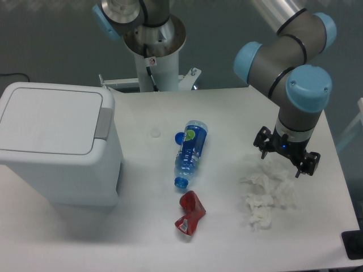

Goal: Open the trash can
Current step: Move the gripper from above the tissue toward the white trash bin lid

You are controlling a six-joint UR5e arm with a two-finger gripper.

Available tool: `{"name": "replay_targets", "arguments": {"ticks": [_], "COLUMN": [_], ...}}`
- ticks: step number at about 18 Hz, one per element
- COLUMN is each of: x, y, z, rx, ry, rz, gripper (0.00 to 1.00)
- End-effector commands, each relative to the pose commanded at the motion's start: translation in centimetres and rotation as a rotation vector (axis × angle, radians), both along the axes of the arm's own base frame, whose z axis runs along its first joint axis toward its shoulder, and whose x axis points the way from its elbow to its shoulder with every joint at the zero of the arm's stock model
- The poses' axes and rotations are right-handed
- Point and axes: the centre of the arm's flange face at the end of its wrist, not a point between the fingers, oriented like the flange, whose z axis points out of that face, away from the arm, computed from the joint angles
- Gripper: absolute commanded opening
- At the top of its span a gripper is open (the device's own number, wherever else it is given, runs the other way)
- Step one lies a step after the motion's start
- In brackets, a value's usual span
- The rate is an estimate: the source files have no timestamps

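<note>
The arm [295, 42] is built of grey cylindrical segments with light blue round caps at the joints, and black rings mark the seams between segments. A bright silver tube forms the upper link. The base column [154, 56] is white, topped by a silver flange, and carries a small red-and-white sticker with a thin black cable beside it. The gripper [286, 156] is black, with two dark fingers and a small blue light on its body.

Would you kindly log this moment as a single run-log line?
trash can: lid shut | gripper: open, above crumpled tissue, far from can | blue bottle, red can: lying on table
</note>
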Motion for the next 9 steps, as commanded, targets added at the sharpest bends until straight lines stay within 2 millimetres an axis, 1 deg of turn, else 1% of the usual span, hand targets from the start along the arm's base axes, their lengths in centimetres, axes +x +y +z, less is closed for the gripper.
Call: {"name": "replay_targets", "arguments": {"ticks": [2,6,9], "x": [0.2,1.0,1.6], "y": [0.1,0.5,0.3], "z": [0.0,-1.1,-1.1], "rx": [0.0,-0.002,0.001], "ry": [0.0,-0.021,-0.021], "rz": [-0.005,-0.045,-0.044], "gripper": [1.0,1.0,1.0]}}
